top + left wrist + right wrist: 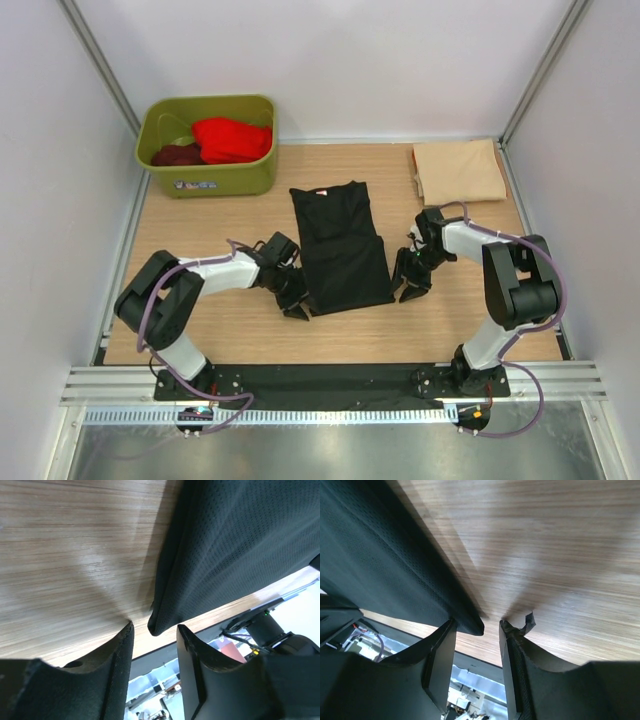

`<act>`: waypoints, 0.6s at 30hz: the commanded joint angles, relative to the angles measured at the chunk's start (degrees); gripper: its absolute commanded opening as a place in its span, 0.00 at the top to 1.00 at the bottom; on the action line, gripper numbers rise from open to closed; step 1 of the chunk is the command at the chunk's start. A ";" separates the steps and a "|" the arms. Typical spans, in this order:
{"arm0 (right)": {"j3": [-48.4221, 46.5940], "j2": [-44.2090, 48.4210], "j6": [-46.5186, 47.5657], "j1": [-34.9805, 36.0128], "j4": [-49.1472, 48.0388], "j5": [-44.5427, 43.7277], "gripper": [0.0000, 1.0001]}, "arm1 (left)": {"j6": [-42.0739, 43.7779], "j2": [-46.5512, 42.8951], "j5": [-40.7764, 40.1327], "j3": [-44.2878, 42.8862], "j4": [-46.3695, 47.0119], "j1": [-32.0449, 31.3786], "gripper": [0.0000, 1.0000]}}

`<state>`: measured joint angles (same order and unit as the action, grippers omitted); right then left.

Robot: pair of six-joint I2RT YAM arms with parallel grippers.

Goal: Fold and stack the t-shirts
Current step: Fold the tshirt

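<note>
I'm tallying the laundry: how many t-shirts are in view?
4: the black t-shirt mid-table, the beige t-shirt folded at the far right, the red t-shirt and maroon t-shirt in the green tub. Others may lie hidden underneath them.

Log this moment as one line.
black t-shirt: partly folded, centre | left claw: open at near-left corner | right claw: open at near-right corner | beige t-shirt: folded, far right | red t-shirt, maroon t-shirt: in tub
</note>
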<state>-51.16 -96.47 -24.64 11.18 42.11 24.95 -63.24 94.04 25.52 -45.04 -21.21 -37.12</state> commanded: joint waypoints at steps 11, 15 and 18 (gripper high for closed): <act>2.38 0.49 -0.32 0.07 -3.17 2.91 0.61 | -0.39 1.76 -1.35 1.27 2.23 -0.23 0.70; 3.25 1.54 -0.32 0.16 -3.08 2.56 0.71 | -0.13 1.50 -1.44 1.18 2.14 -0.23 0.89; 3.08 2.42 -0.23 0.07 -2.82 2.21 0.93 | 0.31 1.15 -1.44 0.48 1.18 -0.23 1.00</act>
<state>-48.18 -96.33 -24.49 11.18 39.75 27.99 -64.01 95.11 25.54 -44.51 -19.94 -37.12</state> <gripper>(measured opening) 0.138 0.027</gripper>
